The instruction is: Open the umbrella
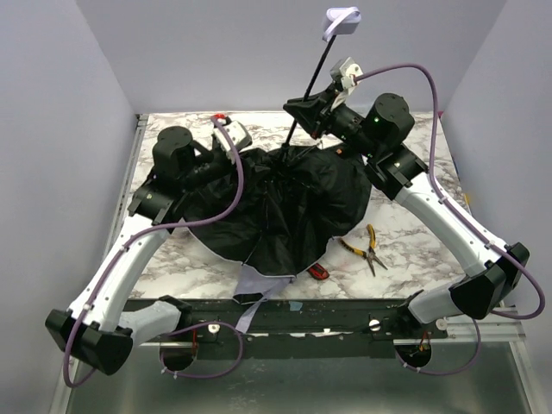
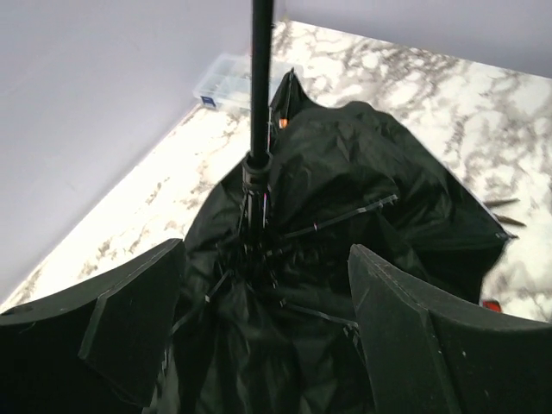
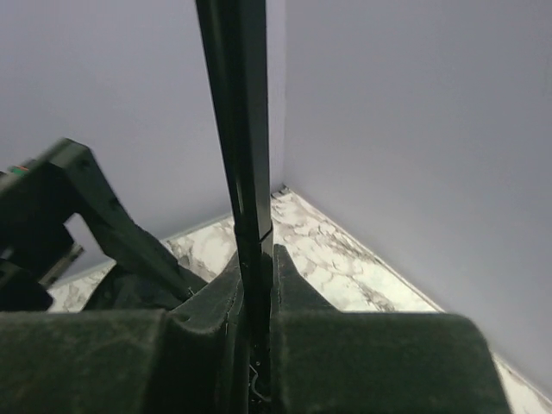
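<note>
One umbrella (image 1: 276, 207) sprawls mid-table, black lining up, its shaft (image 3: 237, 129) rising toward the far side. Two claws: the right gripper (image 3: 257, 285) pinches tight on that shaft, and the left gripper (image 2: 267, 293) gapes wide over the canopy, gripping nothing. One pair of pliers (image 1: 369, 247) lies right, one clear box (image 2: 226, 76) by the wall.

Marble table (image 1: 405, 233), white with grey veins. Yellow-handled pliers (image 1: 369, 250) flat on table's right half, handles spread, jaws toward near edge. Small red object (image 1: 318, 272) on table, close to near edge. Clear plastic box (image 2: 226, 78) at table's edge, against wall.
</note>
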Tool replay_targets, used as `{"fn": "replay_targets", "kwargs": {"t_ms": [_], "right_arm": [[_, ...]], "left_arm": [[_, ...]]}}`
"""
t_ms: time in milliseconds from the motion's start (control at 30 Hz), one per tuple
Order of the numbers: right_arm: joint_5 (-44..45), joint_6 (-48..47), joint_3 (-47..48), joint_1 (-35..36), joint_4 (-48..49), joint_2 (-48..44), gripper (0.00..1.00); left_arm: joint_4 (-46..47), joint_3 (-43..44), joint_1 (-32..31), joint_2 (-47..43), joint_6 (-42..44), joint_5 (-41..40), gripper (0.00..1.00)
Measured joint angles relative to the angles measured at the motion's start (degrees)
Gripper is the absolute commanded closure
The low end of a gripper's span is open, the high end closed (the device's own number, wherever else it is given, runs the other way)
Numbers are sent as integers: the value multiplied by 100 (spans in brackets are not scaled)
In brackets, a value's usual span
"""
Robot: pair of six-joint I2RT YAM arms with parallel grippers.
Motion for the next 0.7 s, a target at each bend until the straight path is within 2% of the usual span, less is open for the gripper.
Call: {"fn": "replay_targets", "kwargs": {"t_ms": [200, 300, 367, 500, 700], "right_arm": [[-227, 146, -11, 0, 579, -4, 100], [-341, 184, -26, 0, 778, -15, 100], [-402, 186, -37, 7, 870, -20, 100], [-431, 168, -37, 7, 927, -22, 100], [-439, 107, -278, -20, 1158, -210, 100]], "left_arm": [[688, 372, -323, 741, 219, -431, 38], [1008, 726, -450, 1137, 446, -437, 48], [1169, 922, -509, 1346, 605, -435, 51], [1502, 1231, -544, 1733, 1010, -400, 69], [1427, 1434, -610, 1947, 1405, -98, 73]]}}
